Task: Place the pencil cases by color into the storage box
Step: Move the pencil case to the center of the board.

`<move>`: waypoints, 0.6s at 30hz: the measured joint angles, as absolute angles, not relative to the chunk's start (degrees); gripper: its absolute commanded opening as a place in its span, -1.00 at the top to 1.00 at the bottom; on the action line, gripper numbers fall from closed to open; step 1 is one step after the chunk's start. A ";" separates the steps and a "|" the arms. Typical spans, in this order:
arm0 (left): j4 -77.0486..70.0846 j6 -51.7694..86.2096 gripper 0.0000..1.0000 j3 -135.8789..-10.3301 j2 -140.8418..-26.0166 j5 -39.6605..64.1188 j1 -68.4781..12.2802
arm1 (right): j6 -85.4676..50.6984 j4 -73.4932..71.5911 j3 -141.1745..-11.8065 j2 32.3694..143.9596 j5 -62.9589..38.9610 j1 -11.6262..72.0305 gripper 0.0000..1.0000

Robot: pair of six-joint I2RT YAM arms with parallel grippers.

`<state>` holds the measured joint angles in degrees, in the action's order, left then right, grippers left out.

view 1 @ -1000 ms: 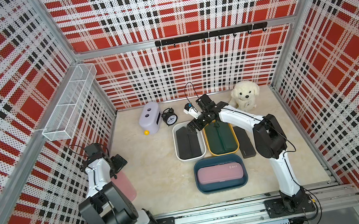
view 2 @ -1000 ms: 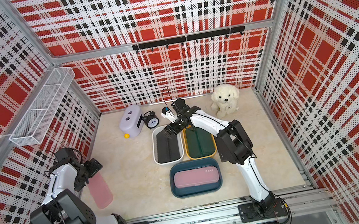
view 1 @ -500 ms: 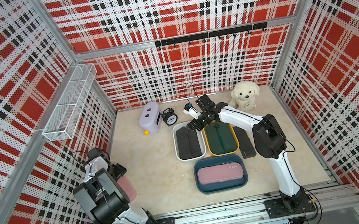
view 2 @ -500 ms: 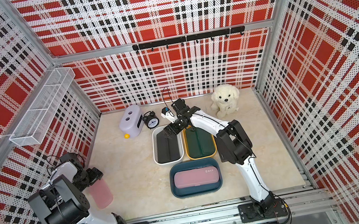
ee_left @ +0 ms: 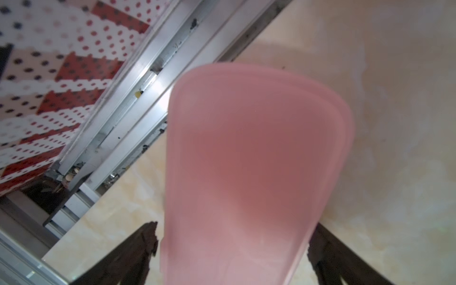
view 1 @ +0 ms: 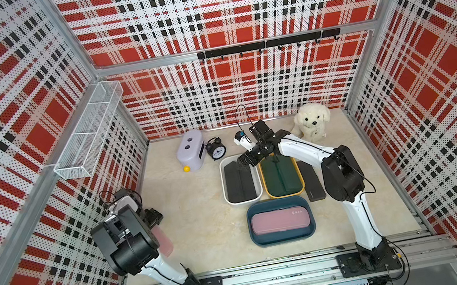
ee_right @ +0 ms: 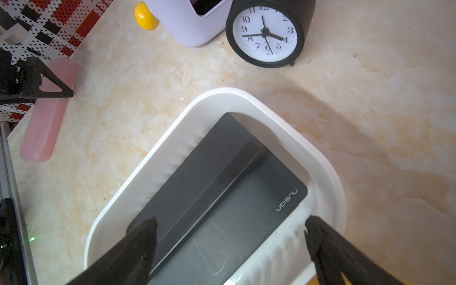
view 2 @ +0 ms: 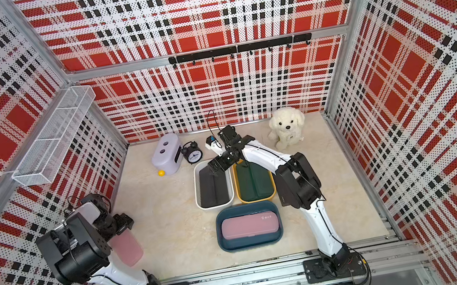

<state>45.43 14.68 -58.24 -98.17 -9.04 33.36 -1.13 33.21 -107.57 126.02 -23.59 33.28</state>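
A pale pink pencil case [view 1: 165,244] [view 2: 128,249] [ee_left: 246,160] lies on the table by the left wall. My left gripper [view 1: 154,217] [view 2: 123,223] [ee_left: 234,230] stands open astride one end of it, a finger on each side with a small gap. My right gripper [view 1: 244,162] [view 2: 218,166] [ee_right: 230,224] hangs open over the far end of the white bin [view 1: 223,182] [ee_right: 246,98], which holds two black cases [view 1: 240,182] [ee_right: 222,177]. The yellow bin [view 1: 264,181] holds dark green cases [view 1: 281,176]. The blue bin [view 1: 283,236] holds a pink case [view 1: 279,220]. One black case [view 1: 310,179] lies on the table right of the yellow bin.
A lilac box [view 1: 190,149] [ee_right: 187,22] with a yellow ball [view 1: 186,169] and a black alarm clock [view 1: 217,150] [ee_right: 266,32] stand behind the bins. A white plush dog [view 1: 311,121] sits at the back right. A wire basket [view 1: 90,131] hangs on the left wall.
My left arm has swung forward and lowered, bringing its open gripper down around the pink case's end. The right arm has not moved.
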 measured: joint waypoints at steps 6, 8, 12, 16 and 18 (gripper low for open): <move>45.43 14.66 -0.98 -58.30 -98.35 -8.99 33.01 | -1.17 33.12 -109.58 126.02 -23.38 33.54 -0.99; 45.45 14.57 -0.98 -58.54 -98.63 -8.84 32.97 | -1.17 33.12 -109.71 126.02 -23.33 33.74 -0.99; 45.34 14.39 -0.98 -59.57 -99.68 -8.12 32.32 | -1.15 33.23 -109.71 126.02 -23.00 33.95 -0.99; 44.93 13.98 -0.98 -61.19 -101.19 -7.01 30.85 | -1.15 33.36 -109.71 126.02 -22.68 34.00 -0.99; 44.49 13.80 -0.98 -62.11 -102.08 -6.31 29.87 | -1.15 33.39 -109.73 126.02 -22.37 34.00 -0.99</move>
